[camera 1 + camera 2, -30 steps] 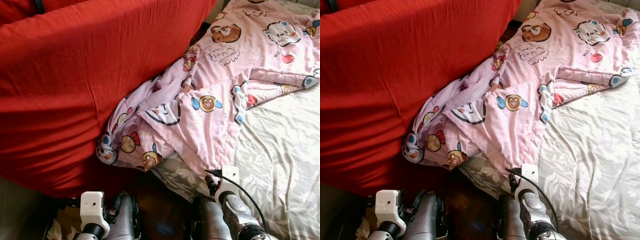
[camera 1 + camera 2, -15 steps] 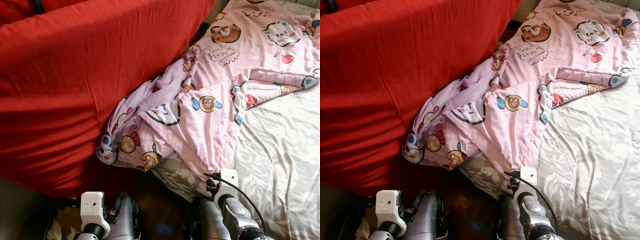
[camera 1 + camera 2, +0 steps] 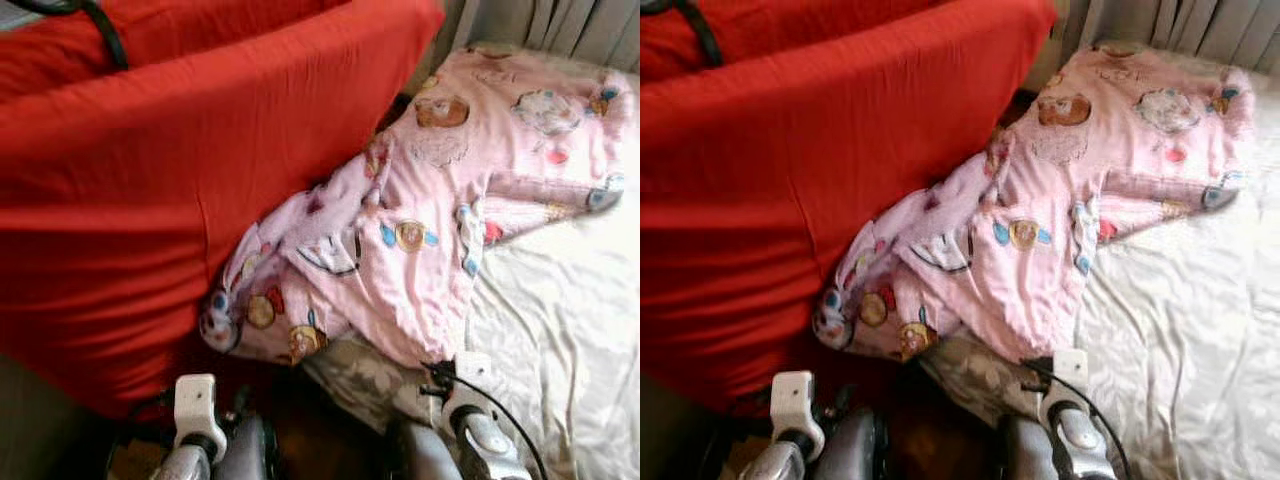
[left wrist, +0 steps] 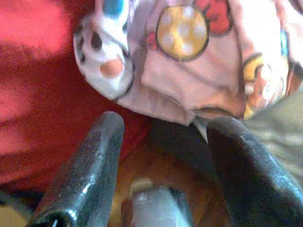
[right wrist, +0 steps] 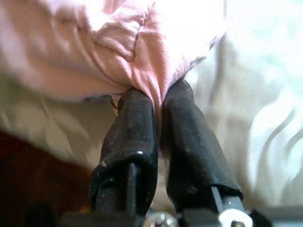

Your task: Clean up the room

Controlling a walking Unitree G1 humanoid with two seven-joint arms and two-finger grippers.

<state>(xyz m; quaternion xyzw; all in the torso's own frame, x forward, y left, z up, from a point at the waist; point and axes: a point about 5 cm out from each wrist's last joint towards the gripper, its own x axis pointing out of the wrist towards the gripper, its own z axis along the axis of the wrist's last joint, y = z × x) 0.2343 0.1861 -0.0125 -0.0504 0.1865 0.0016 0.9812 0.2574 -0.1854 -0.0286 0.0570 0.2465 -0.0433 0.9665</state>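
Camera tilted up, blurred | right hand (image 5: 158, 101) pinching pink blanket (image 3: 420, 220) corner | left hand (image 4: 165, 142) spread below it

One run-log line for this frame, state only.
right tool: shut on pink blanket corner | left tool: open, near blanket edge | bed sheet | red cover

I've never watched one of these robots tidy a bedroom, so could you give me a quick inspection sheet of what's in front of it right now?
Surface: bed sheet, pale with a leaf pattern, partly bare.
Job's things: pink cartoon blanket, crumpled, spilling off the bed's edge toward the floor.
Clutter: nothing seen.
Grippers: right gripper pinching a blanket corner, fingers shut; left gripper open, just below the blanket's hanging edge.
Cables: black cable looping by the right wrist; another black cable on the red fabric.
Surroundings: large red cover on the robot's left; curtains behind the bed.
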